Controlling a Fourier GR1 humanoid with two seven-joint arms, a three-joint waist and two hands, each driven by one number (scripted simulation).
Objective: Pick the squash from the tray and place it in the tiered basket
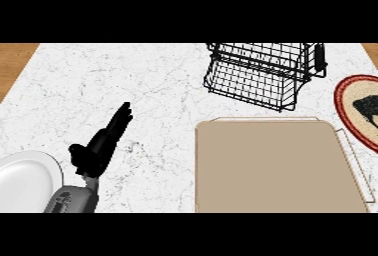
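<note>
The white marbled tabletop (111,90) fills most of the head view, with a strip of wood-coloured surface showing beyond its edge at the upper left and upper right corners.

The tan tray (277,167) is the biggest thing on it. It lies flat at the lower right, a rounded rectangle with a thin pale rim along its far and right sides. Its whole visible surface is bare; no squash shows on it or anywhere else in the view, so where the squash is cannot be told.

The black wire tiered basket (258,75) stands just beyond the tray's far edge, at the upper right of centre. It looks tilted in this steep view, and only wire mesh can be made out through its tiers.

A round plate with a dark red rim, a beige centre and a black figure (363,111) lies at the right edge, beside the tray's far right corner and partly cut off.

A plain white plate (26,182) lies at the lower left corner, also cut off.

The left hand (100,145) comes up from its grey forearm (72,199) just beside the white plate. Its fingers are straight and pressed together, pointing away toward the far side, thumb out to the left, holding nothing. The right hand does not show.
</note>
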